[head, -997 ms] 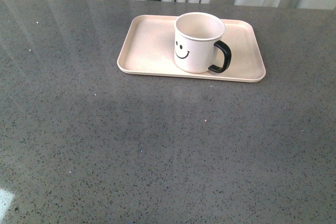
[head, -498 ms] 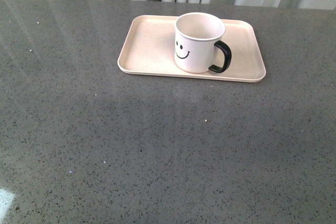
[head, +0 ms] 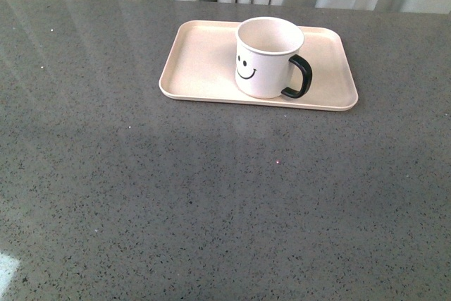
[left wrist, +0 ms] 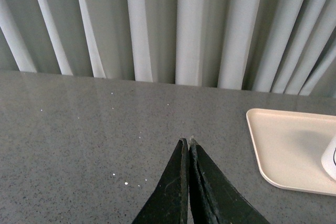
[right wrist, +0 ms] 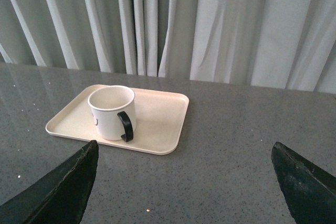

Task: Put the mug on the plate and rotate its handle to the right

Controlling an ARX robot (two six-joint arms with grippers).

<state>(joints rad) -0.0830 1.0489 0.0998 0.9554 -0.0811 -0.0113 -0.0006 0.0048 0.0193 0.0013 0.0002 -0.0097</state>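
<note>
The left gripper (left wrist: 188, 141) is seen in its wrist view with its jaws pressed together and nothing held between them, poised over bare grey table (head: 211, 202) with the plate's corner off toward 3 o'clock. In the front view, the plate (head: 197, 61) is found at about 12 o'clock on the table, and the mug (head: 264, 68) is stood upright on it, set toward the plate's 6 o'clock rim, with the handle (head: 301, 77) turned to roughly 3 o'clock. Over the last second, nothing but a very slight shift of plate and mug together in the picture is noted; no arm is shown near them. The right gripper (right wrist: 184, 144) is held well back with its jaws spread wide and empty. The task is therefore judged to be complete.
</note>
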